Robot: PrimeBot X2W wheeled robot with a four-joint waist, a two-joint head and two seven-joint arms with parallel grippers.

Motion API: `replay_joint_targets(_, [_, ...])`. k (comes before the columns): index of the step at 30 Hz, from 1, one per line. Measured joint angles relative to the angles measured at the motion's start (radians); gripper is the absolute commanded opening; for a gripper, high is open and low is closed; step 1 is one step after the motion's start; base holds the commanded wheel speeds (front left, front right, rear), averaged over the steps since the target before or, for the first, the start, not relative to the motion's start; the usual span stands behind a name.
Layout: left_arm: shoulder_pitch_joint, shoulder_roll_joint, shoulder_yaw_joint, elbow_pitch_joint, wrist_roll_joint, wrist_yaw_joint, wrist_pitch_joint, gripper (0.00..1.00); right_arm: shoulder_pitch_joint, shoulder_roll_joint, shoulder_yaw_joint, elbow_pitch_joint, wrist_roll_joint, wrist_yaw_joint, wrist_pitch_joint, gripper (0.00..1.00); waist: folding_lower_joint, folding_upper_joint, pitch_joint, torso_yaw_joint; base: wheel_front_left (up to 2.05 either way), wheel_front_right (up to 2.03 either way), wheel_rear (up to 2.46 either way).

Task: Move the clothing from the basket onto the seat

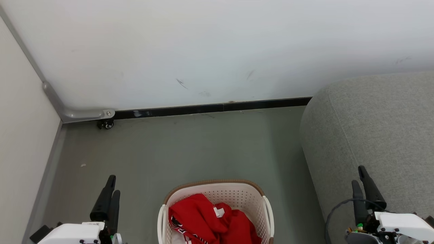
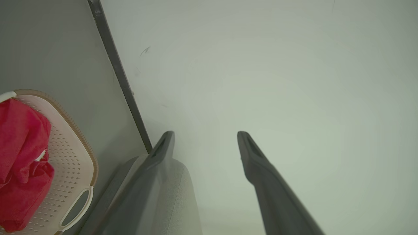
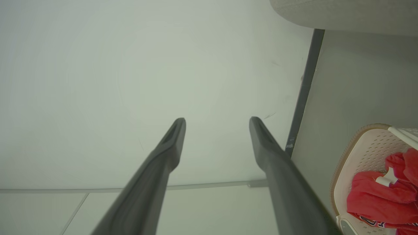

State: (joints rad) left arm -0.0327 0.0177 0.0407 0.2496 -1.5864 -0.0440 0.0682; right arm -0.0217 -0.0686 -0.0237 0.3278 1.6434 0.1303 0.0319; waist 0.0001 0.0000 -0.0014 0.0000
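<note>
Red clothing, soft, light and floppy by its look, lies bunched in the cream perforated basket on the floor beside the grey seat, best pinched at a raised fold, while the left tool and right tool hover spread and empty.

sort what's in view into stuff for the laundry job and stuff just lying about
Part of the job:
red clothing, lying in the basket
grey seat
left pincer and right pincer, both open and empty

Just lying about:
small caster wheel
metal corner bracket
black skirting strip
pale speck
</note>
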Motion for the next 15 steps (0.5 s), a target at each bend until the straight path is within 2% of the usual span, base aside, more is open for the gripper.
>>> replay_joint_targets(15, [0.000, 0.005, -0.041, -0.002, 0.132, 0.000, -0.055, 1.00, 0.000, -0.027, 0.048, -0.015, -0.178, 0.000, -0.057, 1.00, 0.0040, 0.0000, -0.004, 0.004, 0.00, 0.00, 0.00])
